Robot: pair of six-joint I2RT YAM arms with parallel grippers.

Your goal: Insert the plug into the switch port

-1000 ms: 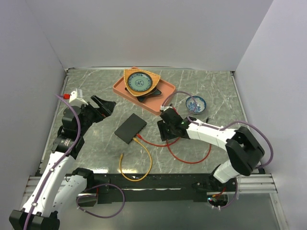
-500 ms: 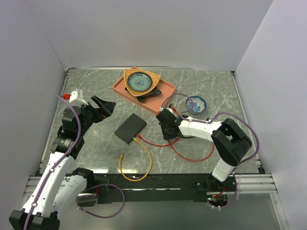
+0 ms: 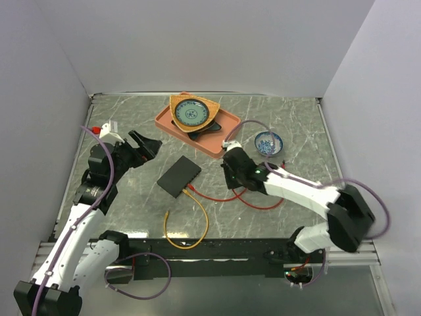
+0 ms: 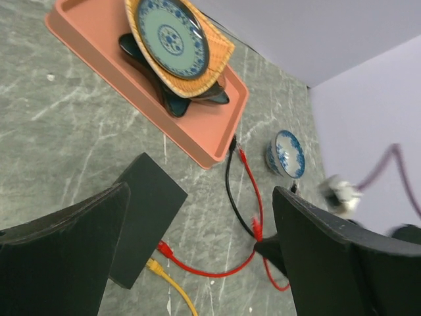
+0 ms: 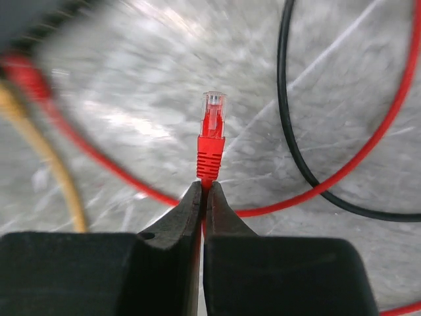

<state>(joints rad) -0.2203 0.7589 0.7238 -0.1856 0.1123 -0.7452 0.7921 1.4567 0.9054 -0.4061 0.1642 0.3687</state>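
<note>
Nearest the arm bases, a yellow cable point(image 3: 207, 222) is looped on the marbled table point(image 3: 131, 197). Its end is seated in the long edge of the black switch box point(image 3: 179, 175), just beside a red connector point(image 3: 189, 189) already seated there. The switch port point(image 3: 193, 178) is on that same edge, turned toward the right arm, but is too small to be made out singly. Between box and right arm the red cable point(image 3: 210, 197) is strewn on the table, with a black cable point(image 5: 289, 118) beside it. The right arm is stretched low from its base toward the centre, wrist tipped downward. The fingers of the right gripper point(image 5: 204, 191) are pressed together on the red boot just behind the clear-tipped plug point(image 5: 212, 125), which is held clear of the table. At the left, the left gripper point(image 3: 150, 149) is held raised with its jaws wide apart and nothing between them. Farther off, a small blue bowl point(image 3: 268, 143) is seen, and beyond the box an orange tray point(image 4: 79, 29) bearing a patterned plate point(image 3: 189, 113). Compared with a second before, the right elbow has been swung outward, the forearm straightened, and the red loop drawn in; box, tray and bowl are unmoved.
</note>
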